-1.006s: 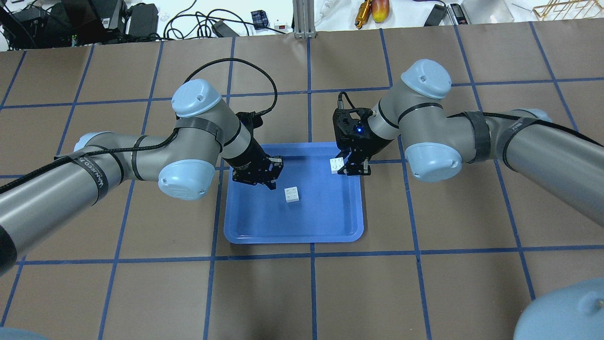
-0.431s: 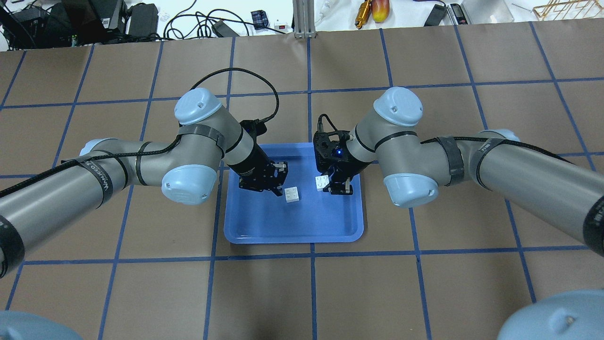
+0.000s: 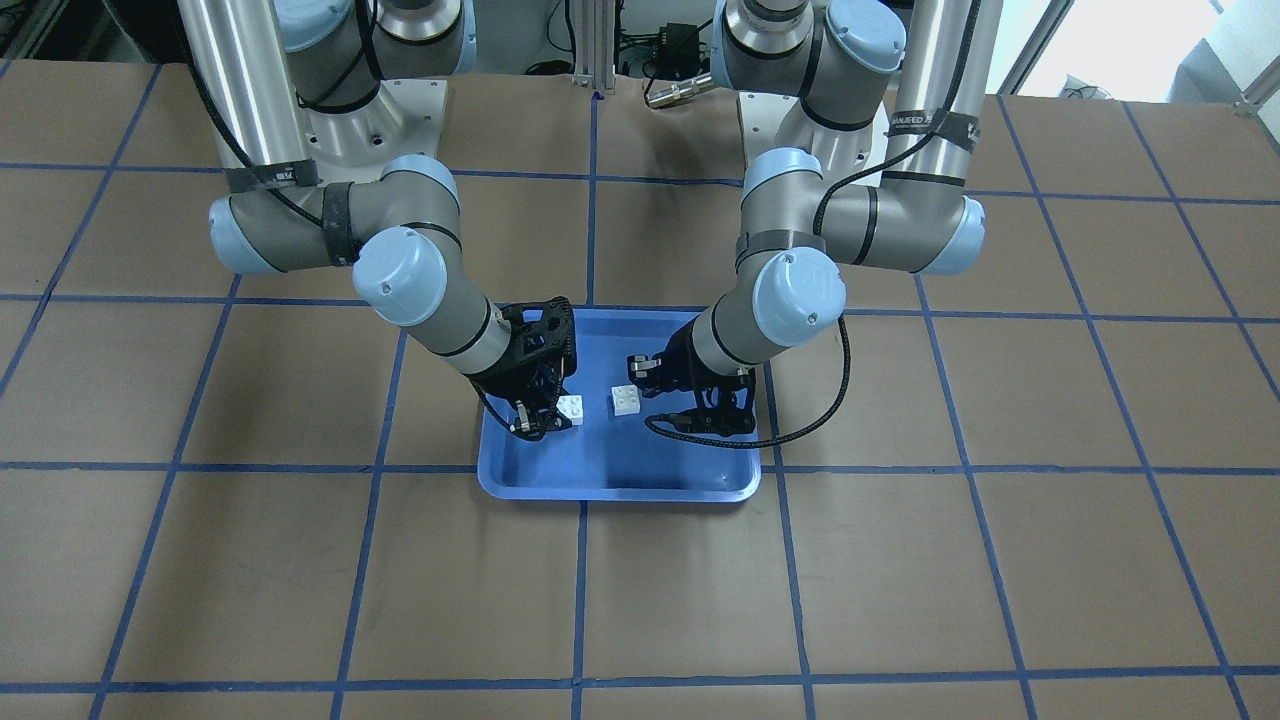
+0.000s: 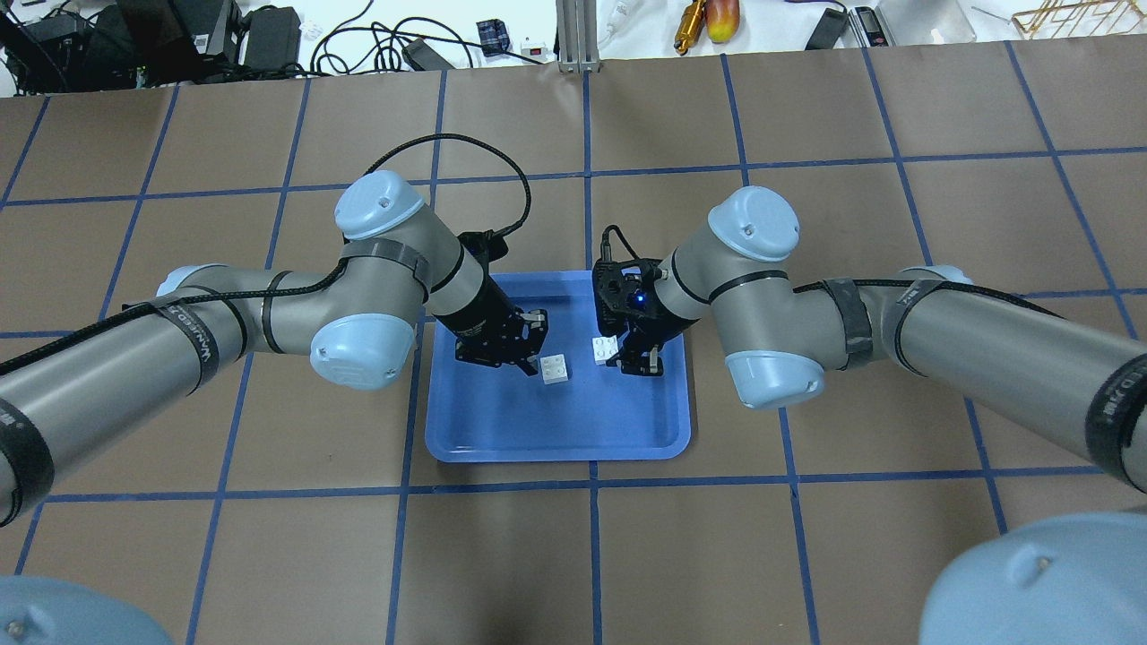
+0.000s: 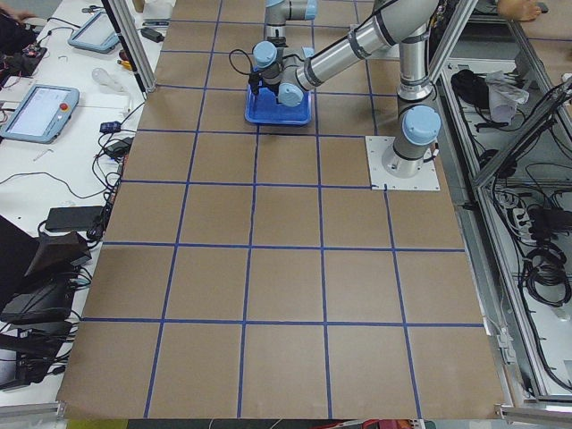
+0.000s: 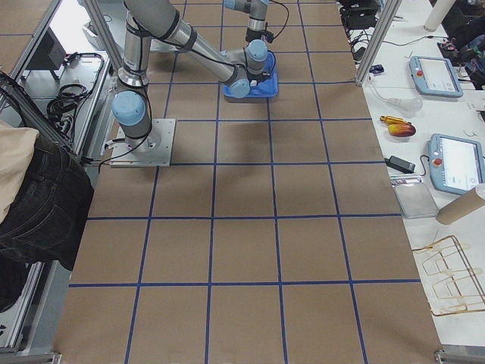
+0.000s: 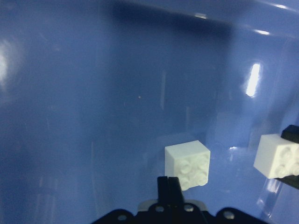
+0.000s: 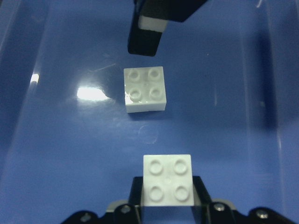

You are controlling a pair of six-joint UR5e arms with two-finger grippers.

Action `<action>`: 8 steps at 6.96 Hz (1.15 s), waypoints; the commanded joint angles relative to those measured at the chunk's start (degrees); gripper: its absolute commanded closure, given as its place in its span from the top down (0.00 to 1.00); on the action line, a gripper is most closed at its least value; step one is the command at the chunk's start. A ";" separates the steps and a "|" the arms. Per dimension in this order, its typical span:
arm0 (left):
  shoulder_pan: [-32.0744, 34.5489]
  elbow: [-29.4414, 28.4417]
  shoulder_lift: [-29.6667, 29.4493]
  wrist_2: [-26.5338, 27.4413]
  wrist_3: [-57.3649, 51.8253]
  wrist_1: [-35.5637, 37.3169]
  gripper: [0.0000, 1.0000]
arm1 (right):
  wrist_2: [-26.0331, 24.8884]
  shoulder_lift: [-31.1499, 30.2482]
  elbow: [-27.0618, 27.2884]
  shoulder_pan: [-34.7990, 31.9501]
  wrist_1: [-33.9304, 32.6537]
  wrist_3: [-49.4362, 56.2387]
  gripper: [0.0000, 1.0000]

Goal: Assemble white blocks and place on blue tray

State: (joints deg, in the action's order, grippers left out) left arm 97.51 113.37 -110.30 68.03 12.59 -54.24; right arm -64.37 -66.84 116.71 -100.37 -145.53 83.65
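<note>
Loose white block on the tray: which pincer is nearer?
Left. The left pincer hangs right beside the loose white block; the right pincer, gripping the other white block, stands off across a gap of blue tray.

A narrow strip of bare floor is left between the loose white block [image 4: 556, 368] and the held white block [image 4: 604, 349] in the right claw [image 4: 616, 355]. The loose block's left side is crowded by the closed left claw [image 4: 529, 356]. The robot-side half of the blue tray [image 4: 466, 439] is unoccupied.
</note>
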 commanded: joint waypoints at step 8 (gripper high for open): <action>0.31 0.01 -1.76 -0.09 0.68 2.12 0.00 | 1.27 2.15 0.01 -2.38 -3.79 -3.76 0.07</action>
State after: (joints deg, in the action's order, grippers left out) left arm 97.77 113.37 -112.06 68.05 13.25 -52.13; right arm -62.69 -65.27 116.67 -102.60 -148.59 79.88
